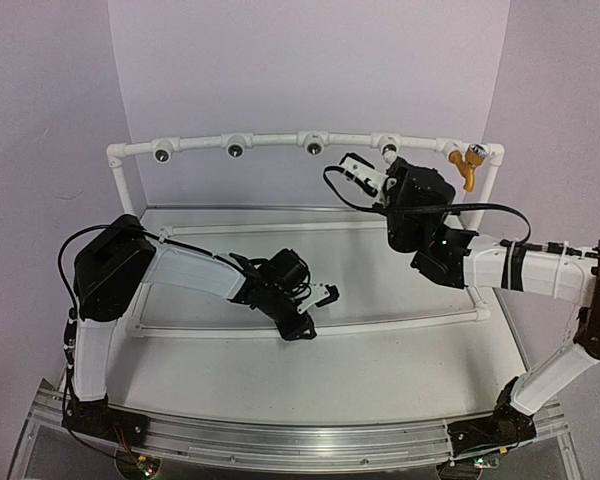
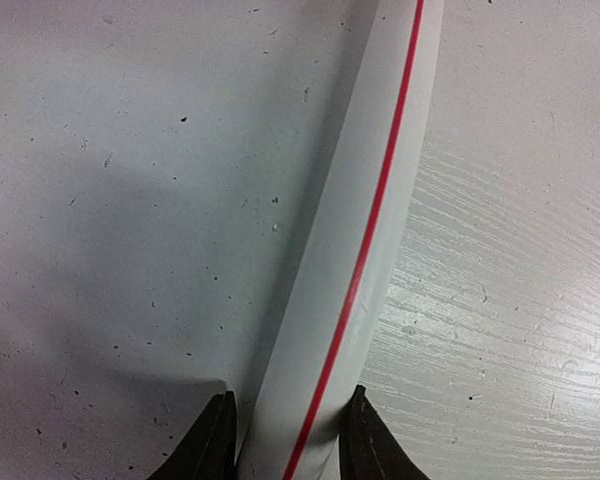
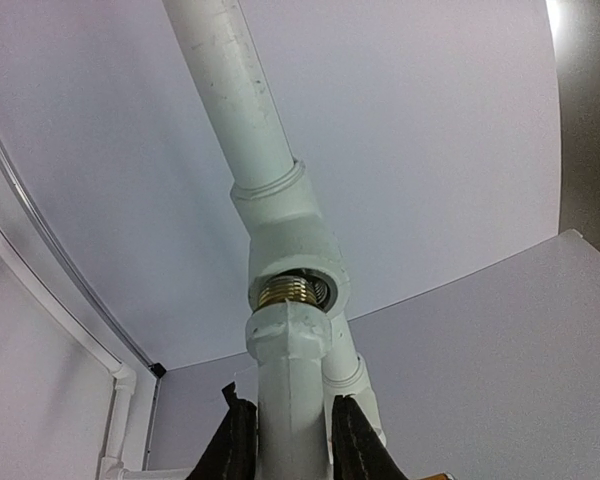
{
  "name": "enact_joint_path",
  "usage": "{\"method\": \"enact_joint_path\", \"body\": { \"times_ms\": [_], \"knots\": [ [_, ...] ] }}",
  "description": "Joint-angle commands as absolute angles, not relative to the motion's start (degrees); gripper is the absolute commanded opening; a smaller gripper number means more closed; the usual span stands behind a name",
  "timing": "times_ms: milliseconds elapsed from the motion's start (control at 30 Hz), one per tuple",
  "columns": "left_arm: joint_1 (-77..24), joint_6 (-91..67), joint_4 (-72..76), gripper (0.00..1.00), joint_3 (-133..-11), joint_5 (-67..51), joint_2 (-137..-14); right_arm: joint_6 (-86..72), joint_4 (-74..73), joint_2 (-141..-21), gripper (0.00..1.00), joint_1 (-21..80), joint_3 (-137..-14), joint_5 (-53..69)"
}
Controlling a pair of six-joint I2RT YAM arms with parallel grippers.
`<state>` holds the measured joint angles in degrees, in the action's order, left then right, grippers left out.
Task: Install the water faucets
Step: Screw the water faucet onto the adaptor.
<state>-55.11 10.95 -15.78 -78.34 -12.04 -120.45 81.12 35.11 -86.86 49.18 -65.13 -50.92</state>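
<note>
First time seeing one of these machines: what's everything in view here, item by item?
Pipe frame: one, white, across the table's back.
Sockets: four, dark, along its top pipe.
Yellow-orange faucet: one, at the frame's right end.
White faucet: one, brass thread at the fourth socket.
Red-striped pipe: one, white, flat on the table.
Table: one, white.
Arms: two, black and white, based at the near edge.
Left jaws: black, shut on the red-striped pipe.
Right jaws: black, shut on the white faucet.
</note>
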Motion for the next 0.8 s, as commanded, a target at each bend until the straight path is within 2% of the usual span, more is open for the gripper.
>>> {"method": "enact_joint_path", "body": {
  "times_ms": [0,767],
  "knots": [
    [-55.3,7.2,-18.5,0.00,-75.4,-9.4,-126.6,79.8,36.9,-87.8,0.00,48.4,-68.7,-51.3],
    [-58.9,5.2,-18.2,0.00,-69.9,-12.3,-126.7,68.4,20.8,-84.2,0.00,46.7,-72.5,-47.8]
  ]
}}
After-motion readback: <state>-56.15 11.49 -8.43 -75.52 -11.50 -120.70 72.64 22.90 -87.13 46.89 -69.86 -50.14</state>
